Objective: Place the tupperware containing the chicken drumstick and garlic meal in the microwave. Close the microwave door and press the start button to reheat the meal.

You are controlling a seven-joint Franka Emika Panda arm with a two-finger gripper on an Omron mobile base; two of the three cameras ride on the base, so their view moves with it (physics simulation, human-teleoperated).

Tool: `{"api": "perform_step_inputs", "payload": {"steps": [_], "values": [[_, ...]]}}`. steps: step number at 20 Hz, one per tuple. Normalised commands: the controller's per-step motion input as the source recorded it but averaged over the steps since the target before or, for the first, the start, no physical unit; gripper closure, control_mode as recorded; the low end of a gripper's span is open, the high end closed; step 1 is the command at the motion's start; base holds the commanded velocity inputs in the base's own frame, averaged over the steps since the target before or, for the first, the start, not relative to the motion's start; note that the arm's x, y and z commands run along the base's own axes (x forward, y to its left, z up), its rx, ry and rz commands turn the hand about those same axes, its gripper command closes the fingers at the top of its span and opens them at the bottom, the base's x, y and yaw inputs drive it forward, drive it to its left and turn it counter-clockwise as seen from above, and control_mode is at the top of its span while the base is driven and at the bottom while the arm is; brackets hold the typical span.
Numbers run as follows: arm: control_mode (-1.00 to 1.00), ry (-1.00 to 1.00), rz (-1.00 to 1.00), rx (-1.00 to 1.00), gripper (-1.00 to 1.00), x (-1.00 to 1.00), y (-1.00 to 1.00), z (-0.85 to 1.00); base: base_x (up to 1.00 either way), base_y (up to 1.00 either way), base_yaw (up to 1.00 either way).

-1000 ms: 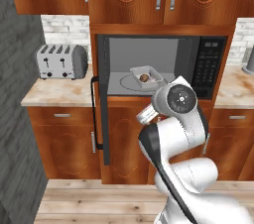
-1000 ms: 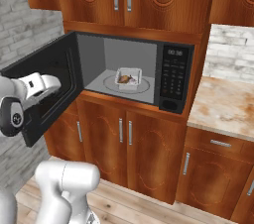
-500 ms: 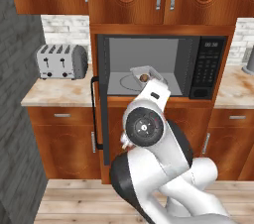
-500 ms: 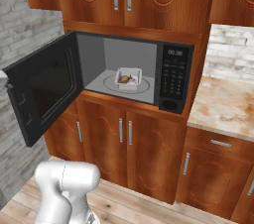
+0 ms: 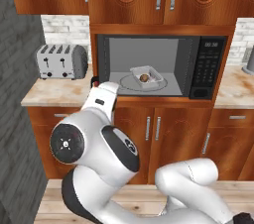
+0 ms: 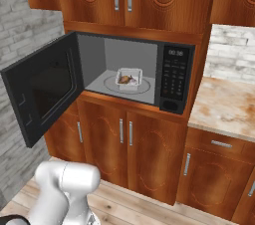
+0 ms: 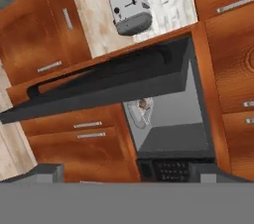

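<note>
The black microwave [image 5: 208, 69] [image 6: 174, 77] is built in under the upper cabinets. Its door [image 6: 45, 87] is swung wide open to the left. On the glass turntable inside sits the translucent tupperware [image 5: 146, 76] [image 6: 129, 77] with the brown drumstick and garlic meal [image 5: 144, 78] in it. My gripper [image 5: 95, 85] is at the left of the microwave, close to the door's edge. In the hand view the gripper [image 7: 128, 171] is open, its fingertips [image 7: 47, 171] far apart with nothing between them. It faces the door [image 7: 99, 84] and its bar handle [image 7: 94, 76], with the tupperware [image 7: 140, 111] beyond.
A silver four-slot toaster [image 5: 62, 61] [image 7: 128, 0] stands on the counter [image 5: 49, 94] left of the microwave. Another stretch of counter [image 6: 229, 107] lies to the right. Wooden cabinets run above and below, and my arm's bulky elbow [image 5: 94, 151] is in front of the lower doors.
My arm has swung from in front of the microwave's opening down and to the left, toward the open door. The tupperware and the door have not moved.
</note>
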Motion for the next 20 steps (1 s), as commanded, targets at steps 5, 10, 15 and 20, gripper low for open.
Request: {"api": "perform_step_inputs", "payload": {"steps": [5,10,15,20], "values": [[-1.00,0.11,-0.03,-0.14,-1.00,0.65,0.36,0.00,0.00,0.00,0.00],[-1.00,0.10,-0.05,-0.15,-1.00,0.78,0.36,-0.03,0.00,0.00,0.00],[-1.00,0.07,-0.09,-0.15,-1.00,0.72,0.19,-0.44,0.00,0.00,0.00],[-1.00,0.05,-0.11,-0.17,-1.00,0.73,0.13,-0.46,0.00,0.00,0.00]]}}
